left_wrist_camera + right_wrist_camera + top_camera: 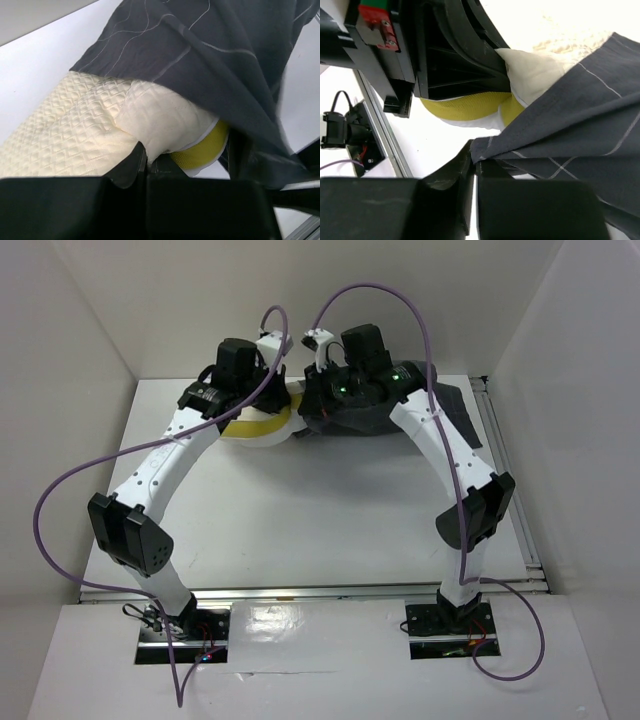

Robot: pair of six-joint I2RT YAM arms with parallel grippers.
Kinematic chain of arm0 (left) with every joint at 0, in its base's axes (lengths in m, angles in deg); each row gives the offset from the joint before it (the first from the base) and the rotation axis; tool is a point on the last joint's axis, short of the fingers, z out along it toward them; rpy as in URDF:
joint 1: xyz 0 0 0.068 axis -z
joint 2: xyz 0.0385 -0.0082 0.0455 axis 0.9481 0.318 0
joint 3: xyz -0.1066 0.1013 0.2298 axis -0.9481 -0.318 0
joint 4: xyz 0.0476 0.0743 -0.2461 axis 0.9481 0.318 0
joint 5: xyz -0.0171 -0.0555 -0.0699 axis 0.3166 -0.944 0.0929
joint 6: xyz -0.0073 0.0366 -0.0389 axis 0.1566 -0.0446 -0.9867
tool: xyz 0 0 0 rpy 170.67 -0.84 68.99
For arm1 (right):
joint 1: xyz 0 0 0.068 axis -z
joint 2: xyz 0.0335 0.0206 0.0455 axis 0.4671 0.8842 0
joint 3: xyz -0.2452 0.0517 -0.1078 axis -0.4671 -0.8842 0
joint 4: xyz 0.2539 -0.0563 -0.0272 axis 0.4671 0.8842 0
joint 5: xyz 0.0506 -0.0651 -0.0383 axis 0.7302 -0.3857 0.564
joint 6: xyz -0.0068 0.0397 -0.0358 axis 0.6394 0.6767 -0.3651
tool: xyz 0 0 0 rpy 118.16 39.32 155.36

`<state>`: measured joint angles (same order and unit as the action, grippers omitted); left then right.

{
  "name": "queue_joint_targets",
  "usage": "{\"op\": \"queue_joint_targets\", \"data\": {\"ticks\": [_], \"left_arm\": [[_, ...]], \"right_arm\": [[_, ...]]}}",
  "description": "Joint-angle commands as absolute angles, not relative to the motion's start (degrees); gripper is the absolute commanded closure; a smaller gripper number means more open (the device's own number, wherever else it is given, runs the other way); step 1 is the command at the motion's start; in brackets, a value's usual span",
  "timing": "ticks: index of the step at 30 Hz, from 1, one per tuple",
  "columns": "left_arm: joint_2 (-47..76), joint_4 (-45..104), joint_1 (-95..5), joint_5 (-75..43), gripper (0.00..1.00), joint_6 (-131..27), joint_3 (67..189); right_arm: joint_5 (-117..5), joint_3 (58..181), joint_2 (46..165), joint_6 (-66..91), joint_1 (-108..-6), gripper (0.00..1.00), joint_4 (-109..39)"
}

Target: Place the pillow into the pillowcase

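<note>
The left pincer (146, 159) is clamped on a bunched corner of the pillow (75, 130), with cream quilted cloth pinched between its two dark fingers. The pillow lies at the far side of the white surface (300, 510). In the left wrist view a long stretch of its diamond-stitched face lies uncovered, running off to the left. Its right end sits under the mouth of the pillowcase (210, 55), which drapes over the top of it. Below the pinched corner the darker yellow side band (202, 150) shows, edged by a thin white strip (209, 131). The strip could be piping or the tag, and it is too small to tell whether it carries any writing.

The right pincer (474, 159) is closed on the hem of the pillowcase. The charcoal cloth, with its thin light grid lines, fans away to the right from the fingertips. In the right wrist view the left pincer sits just beyond, above the yellow band, with the pillow corner in its grip. A metal rail (380, 120) runs along the edge of the surface there. From above, both arms reach to the far side with their wrists close together, and the pillowcase is heaped to the right under the right arm.
</note>
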<state>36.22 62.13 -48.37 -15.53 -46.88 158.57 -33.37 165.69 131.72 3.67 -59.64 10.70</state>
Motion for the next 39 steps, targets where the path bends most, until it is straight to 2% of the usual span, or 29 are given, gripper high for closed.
{"op": "queue_joint_targets", "data": {"ticks": [1, 2, 4, 5, 6, 11, 15, 16, 18, 20, 23, 26, 27, 33, 39], "left_arm": [[34.4, 53.6, -48.2, -19.0, 1.00, -48.1, 159.0], [33.8, 54.3, -48.2, -19.6, 1.00, -46.7, 156.1], [32.0, 55.7, -47.3, -21.3, 1.00, -45.3, 152.1], [29.9, 55.7, -46.3, -22.0, 1.00, -44.2, 147.5], [28.7, 55.7, -44.8, -22.0, 1.00, -41.9, 144.8], [21.9, 55.7, -41.0, -24.8, 1.00, -33.9, 129.1], [18.9, 57.1, -39.4, -27.0, 1.00, -27.8, 124.8], [18.9, 60.0, -38.5, -28.8, 0.89, -23.3, 124.8], [18.2, 63.1, -36.8, -32.8, 0.58, -18.0, 124.3], [17.0, 64.9, -36.1, -32.1, 0.37, -16.3, 124.3], [16.4, 63.6, -35.6, -26.6, 0.26, -17.1, 125.3], [15.9, 59.2, -37.3, -18.6, 0.04, -23.4, 127.7], [16.5, 57.2, -38.6, -15.7, 0.00, -25.0, 129.3], [29.1, 62.2, -53.2, -17.1, 0.00, -34.8, 139.2], [44.1, 71.9, -64.2, -29.6, 0.00, -38.2, 152.2]], "right_arm": [[-30.0, 170.1, 130.5, 4.8, -62.9, 0.81, 8.2], [-31.0, 169.4, 129.5, 4.8, -62.3, 0.55, 8.2], [-32.8, 168.7, 127.6, 4.2, -61.6, 0.33, 8.2], [-36.1, 168.7, 126.9, 4.2, -61.6, 0.18, 7.6], [-37.8, 168.2, 125.8, 4.2, -61.6, 0.16, 7.0], [-51.9, 162.6, 120.5, 3.6, -59.5, 0.14, -0.5], [-56.6, 157.8, 117.4, 2.4, -55.9, 0.14, -7.1], [-56.6, 157.8, 117.4, 1.7, -54.6, 0.14, -7.1], [-57.6, 157.8, 119.3, 1.7, -53.8, 0.14, -6.5], [-57.1, 158.8, 120.8, 1.7, -53.0, 0.16, -5.0], [-56.5, 159.9, 123.2, 2.3, -52.5, 0.16, -2.8], [-53.9, 159.9, 124.7, 2.3, -52.5, 0.16, -0.6], [-52.1, 159.9, 124.7, 2.3, -52.5, 0.16, -0.6], [-46.1, 158.0, 124.7, 1.7, -52.5, 0.17, 0.7], [-43.5, 156.2, 125.3, 0.3, -52.5, 0.17, 1.7]]}}
